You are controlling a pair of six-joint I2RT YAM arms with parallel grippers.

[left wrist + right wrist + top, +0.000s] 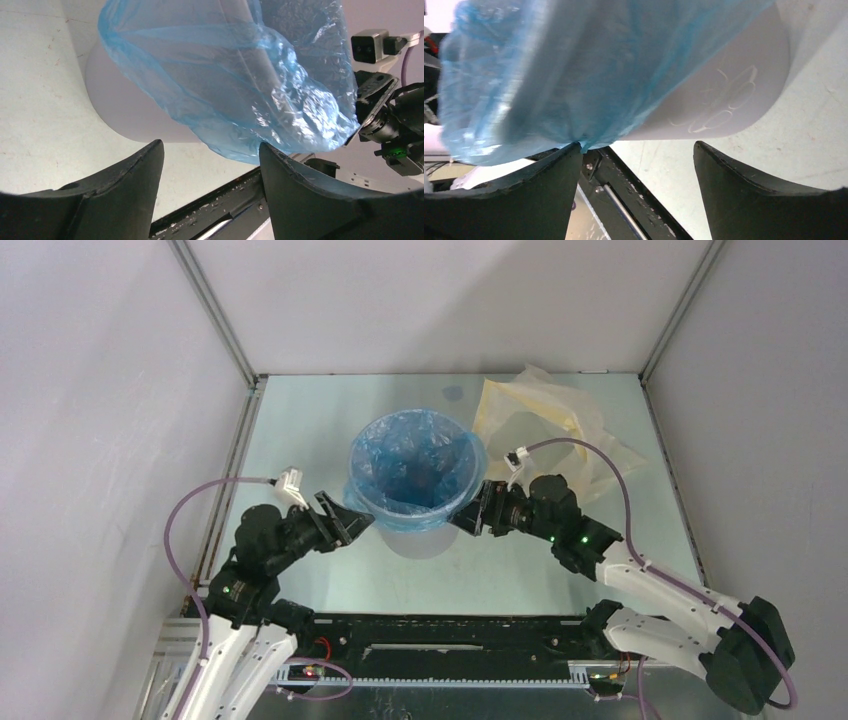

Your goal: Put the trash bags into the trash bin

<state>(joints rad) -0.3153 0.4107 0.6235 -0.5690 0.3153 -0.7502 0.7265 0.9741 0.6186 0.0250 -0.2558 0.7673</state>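
From above, we see the round, tapered, pale grey-lavender plastic trash bin [420,538] standing upright in the middle of the pale green bench [300,420]. The thin, crinkly, translucent blue plastic bag [412,465] lines the bin, its mouth folded out over the rim. A larger, pale yellow translucent plastic bag [545,415] lies behind and to the right. The left fingers [345,520] and right fingers [478,512] flank the bin just below its rim.

Through the left wrist camera, the left fingers [131,175] stand wide apart with nothing between them. The blue plastic bag [240,75] hangs over the bin wall [115,100] just beyond.

Through the right wrist camera, the right fingers [734,175] are also spread wide and hold nothing. The bag's hem [549,75] droops to one fingertip; we cannot tell whether they touch. The bin wall [724,90] lies beyond.
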